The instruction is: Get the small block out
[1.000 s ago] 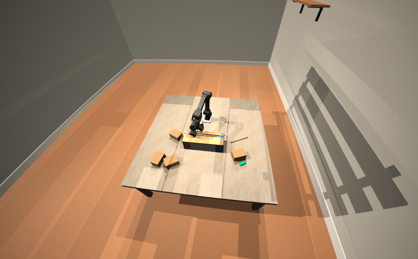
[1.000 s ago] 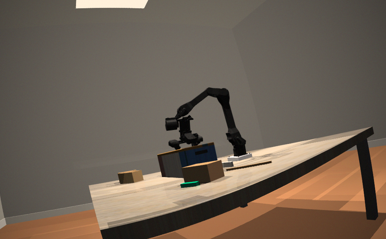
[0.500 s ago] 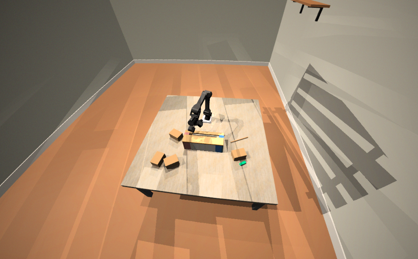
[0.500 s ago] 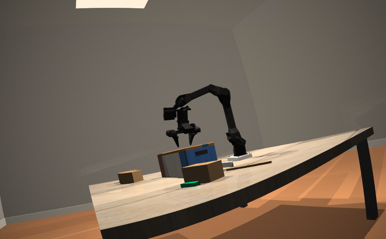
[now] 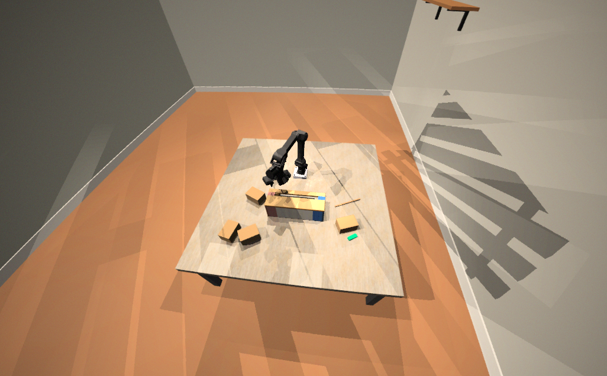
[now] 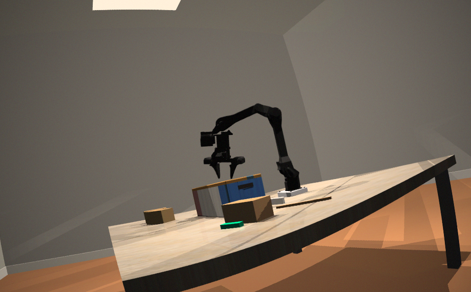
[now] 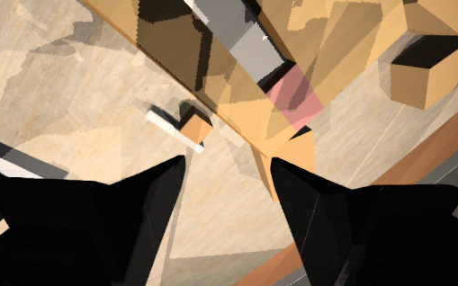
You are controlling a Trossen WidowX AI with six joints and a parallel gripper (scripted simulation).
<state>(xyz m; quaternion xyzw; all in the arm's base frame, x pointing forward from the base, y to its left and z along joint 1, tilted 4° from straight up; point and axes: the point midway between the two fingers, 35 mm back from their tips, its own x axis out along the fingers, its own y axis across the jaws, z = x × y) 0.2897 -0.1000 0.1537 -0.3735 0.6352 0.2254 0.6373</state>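
No legible writing or brand mark appears anywhere you look. Your arm (image 6: 266,119) rises from its base, bends at the elbow and reaches down, so that the gripper (image 6: 226,170) hangs above the box (image 6: 230,192), pointing downward, near its pink-tinted end (image 7: 296,96). The jaws stand partly spread with nothing between them. In the wrist view, the small tan block (image 7: 196,128) lies on the table (image 7: 56,90) just beside the box's long edge, against a short white bar (image 7: 173,130). Cardboard cartons (image 5: 254,194), a green piece (image 6: 231,225) and a thin stick (image 6: 302,203) lie around.
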